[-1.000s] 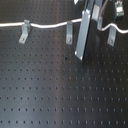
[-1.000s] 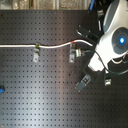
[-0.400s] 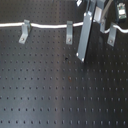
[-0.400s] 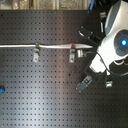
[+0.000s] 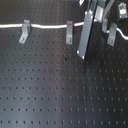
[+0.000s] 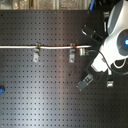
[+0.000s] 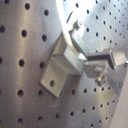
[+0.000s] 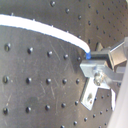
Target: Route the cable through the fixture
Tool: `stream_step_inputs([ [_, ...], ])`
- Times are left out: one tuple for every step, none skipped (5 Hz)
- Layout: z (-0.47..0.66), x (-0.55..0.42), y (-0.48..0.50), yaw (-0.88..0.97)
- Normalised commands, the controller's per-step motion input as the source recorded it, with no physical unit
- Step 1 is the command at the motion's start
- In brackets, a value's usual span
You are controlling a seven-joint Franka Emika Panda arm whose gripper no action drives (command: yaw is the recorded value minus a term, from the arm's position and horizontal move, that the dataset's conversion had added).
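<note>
The white cable (image 5: 47, 25) lies nearly straight across the top of the black pegboard in both exterior views. Its green band (image 5: 30, 23) sits at the first fixture clip (image 5: 23, 33) and its red band (image 5: 75, 23) at the second clip (image 5: 69, 33). It also shows in the second exterior view (image 6: 55, 47). The gripper (image 6: 96, 79) hangs from the white arm just past the second clip, and its long grey bar (image 5: 84, 36) slants down. In the second wrist view the cable (image 8: 42, 27) ends at a blue tip (image 8: 87, 56) pinched at the gripper. A third clip (image 5: 112, 35) stands beyond it.
The pegboard (image 5: 60, 90) stretches wide below the clips. A small blue object (image 6: 2, 90) lies at the second exterior view's left edge. The first wrist view shows a metal clip bracket (image 7: 59, 70) close below the gripper. The arm's black hoses (image 6: 95, 32) loop above the cable end.
The cable arched up near the second clip a second ago. Now it runs straight and low along the clips. The gripper has barely shifted.
</note>
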Motion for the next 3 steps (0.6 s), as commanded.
stream_step_inputs([
  [0.00, 0.038, 0.044, 0.13],
  [0.02, -0.102, -0.075, 0.37],
  [0.00, -0.222, -0.022, 0.51],
])
